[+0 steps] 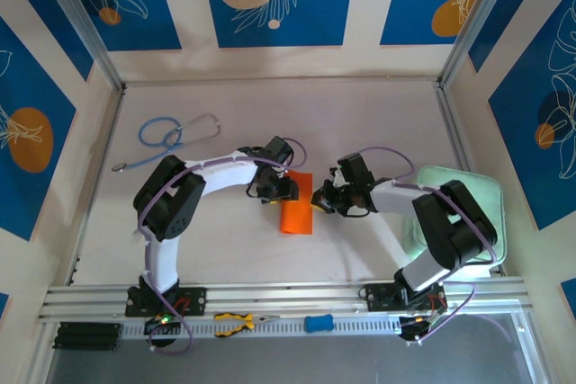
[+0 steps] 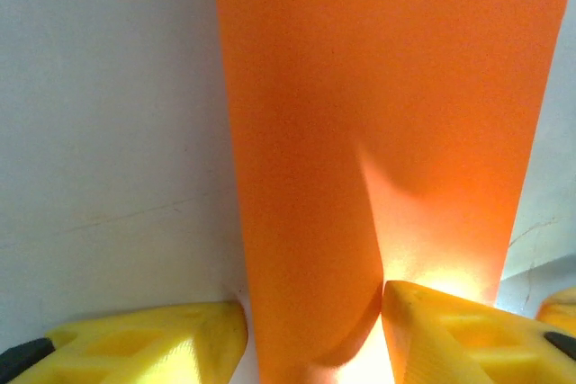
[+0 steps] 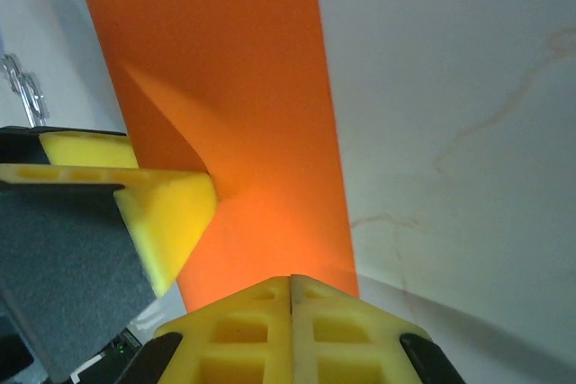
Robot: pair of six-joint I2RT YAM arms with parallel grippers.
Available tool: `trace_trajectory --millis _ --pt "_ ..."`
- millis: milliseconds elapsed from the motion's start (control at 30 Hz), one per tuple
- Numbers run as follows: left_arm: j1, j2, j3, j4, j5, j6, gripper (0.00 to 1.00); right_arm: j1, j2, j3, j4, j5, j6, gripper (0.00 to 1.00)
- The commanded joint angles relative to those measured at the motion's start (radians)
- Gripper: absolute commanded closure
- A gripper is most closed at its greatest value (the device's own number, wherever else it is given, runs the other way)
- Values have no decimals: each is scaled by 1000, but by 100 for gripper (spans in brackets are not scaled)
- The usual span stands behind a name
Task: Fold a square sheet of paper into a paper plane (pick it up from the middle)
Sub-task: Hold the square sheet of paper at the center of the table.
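The square sheet of paper (image 1: 297, 215) lies mid-table as a narrow bright orange strip, doubled over. My left gripper (image 1: 281, 191) is at its far left corner and stands open. In the left wrist view the paper (image 2: 360, 87) runs up between the left gripper's (image 2: 315, 312) yellow fingers, bulging, and the right finger (image 2: 450, 330) touches a crease. My right gripper (image 1: 318, 200) is at the strip's right edge. In the right wrist view the gripper (image 3: 291, 281) is shut tip to tip on the paper's (image 3: 243, 87) near edge. The left arm's finger (image 3: 171, 213) presses the sheet there.
A blue stethoscope (image 1: 171, 137) lies at the far left. A pale green pad (image 1: 490, 204) sits at the right, under the right arm. Yellow pliers (image 1: 236, 321) and a small blue object (image 1: 318, 322) rest on the front rail.
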Motion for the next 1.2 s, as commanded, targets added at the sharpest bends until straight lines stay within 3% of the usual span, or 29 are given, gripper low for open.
trace_trajectory --millis 0,667,1067,1167 --pt "13 133 -54 -5 -132 34 46 18 39 42 46 -26 5 98" --pt "13 113 -60 16 -115 18 45 19 197 36 -17 41 -100 99" --pt "58 -178 -77 128 -53 24 36 -60 229 50 -19 4 -219 99" --pt "91 -225 -108 230 43 44 46 -61 239 62 -25 -5 -243 99"
